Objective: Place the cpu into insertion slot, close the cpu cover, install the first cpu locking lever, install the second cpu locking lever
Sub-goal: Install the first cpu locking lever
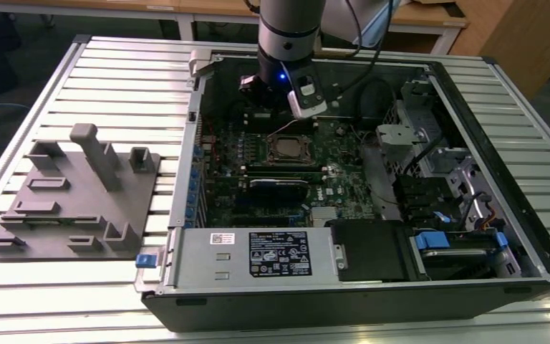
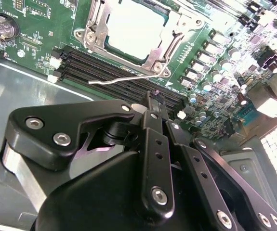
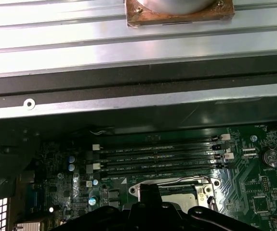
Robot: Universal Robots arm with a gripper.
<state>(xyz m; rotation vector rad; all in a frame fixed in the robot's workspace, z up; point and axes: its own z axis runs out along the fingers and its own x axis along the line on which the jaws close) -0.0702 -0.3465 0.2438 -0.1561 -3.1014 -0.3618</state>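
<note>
Cpu (image 2: 131, 26) sits in insertion slot (image 1: 289, 149); cpu cover (image 2: 169, 45) lies down around it. Thin wire lever (image 2: 121, 80) runs along the socket edge. Pincer (image 2: 155, 100) closed, empty, above memory slots (image 2: 104, 65) beside the socket.

Likely lab, slatted bench (image 1: 112, 79), opened computer (image 1: 351, 309)

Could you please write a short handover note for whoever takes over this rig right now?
Gripper: fingers shut, holding nothing, hovering above the board near the insertion slot.
The cpu sits in the slot; the cpu cover looks lowered over it.
Done: cpu placed, cover apparently closed.
Left: one wire locking lever juts out over the memory slots, seemingly unlatched; the other lever's state is unclear.
</note>
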